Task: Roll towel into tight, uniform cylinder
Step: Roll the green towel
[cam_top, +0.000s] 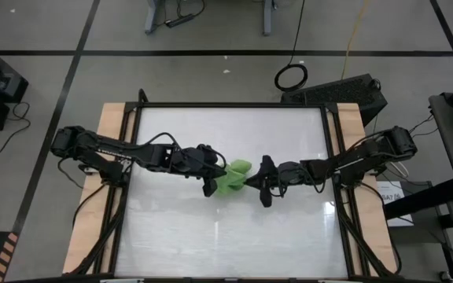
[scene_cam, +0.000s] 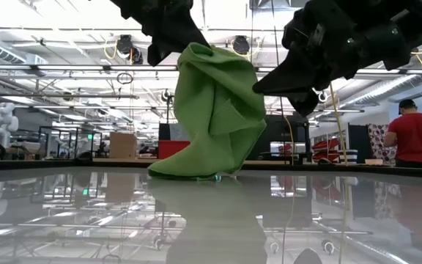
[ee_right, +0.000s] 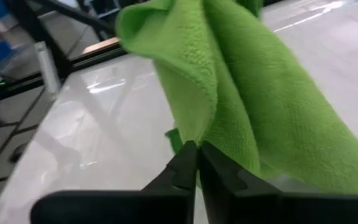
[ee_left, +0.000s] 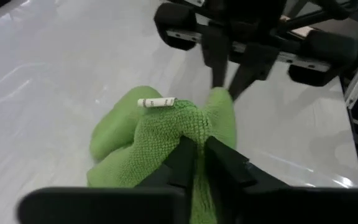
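The lime-green soft cloth towel (scene_cam: 211,117) hangs bunched above the middle of the glossy white table (cam_top: 226,236), its lower edge resting on the surface. The left gripper (ee_left: 194,152) and right gripper (ee_right: 194,158) each pinch its cloth from opposite sides.

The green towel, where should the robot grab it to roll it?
Probably the bottom hem of the lime-green soft cloth towel, from the side: it hangs bunched from the left end effector and right end effector, with only that edge spread on the table.
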{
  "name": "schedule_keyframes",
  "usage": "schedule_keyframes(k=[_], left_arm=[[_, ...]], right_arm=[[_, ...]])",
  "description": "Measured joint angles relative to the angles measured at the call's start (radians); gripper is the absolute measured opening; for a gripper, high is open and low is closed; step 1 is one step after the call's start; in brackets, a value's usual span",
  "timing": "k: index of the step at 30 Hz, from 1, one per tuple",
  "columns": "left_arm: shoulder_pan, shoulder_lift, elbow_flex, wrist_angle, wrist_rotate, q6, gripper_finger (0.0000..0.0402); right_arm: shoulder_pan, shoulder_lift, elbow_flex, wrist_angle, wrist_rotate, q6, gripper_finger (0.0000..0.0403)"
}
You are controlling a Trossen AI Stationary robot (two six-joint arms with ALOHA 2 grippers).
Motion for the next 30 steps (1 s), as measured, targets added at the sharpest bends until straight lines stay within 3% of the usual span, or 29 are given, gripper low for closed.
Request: schedule_keyframes(k=[7,11,19,24,30], left_arm=[[0.000,-0.020,0.001,-0.072,-0.002,0.025,0.0149],[-0.001,-0.027,0.002,-0.073,0.018,0.045,0.0182],[-0.006,0.017,0.001,0.047,0.155,0.235,0.0191],[0.006,0.095,0.001,0.141,0.190,0.313,0.0191],[0.045,0.221,0.013,0.245,0.281,0.336,0.0191]], right_arm=[[0.000,-0.111,0.000,-0.143,-0.186,0.035,0.0001],[0.000,-0.196,0.000,-0.264,-0.294,0.075,0.0001],[0.000,-0.261,0.000,-0.477,-0.454,0.180,0.0000],[0.000,-0.261,0.000,-0.593,-0.479,0.189,0.0000],[0.000,-0.261,0.000,-0.587,-0.482,0.202,0.0000]])
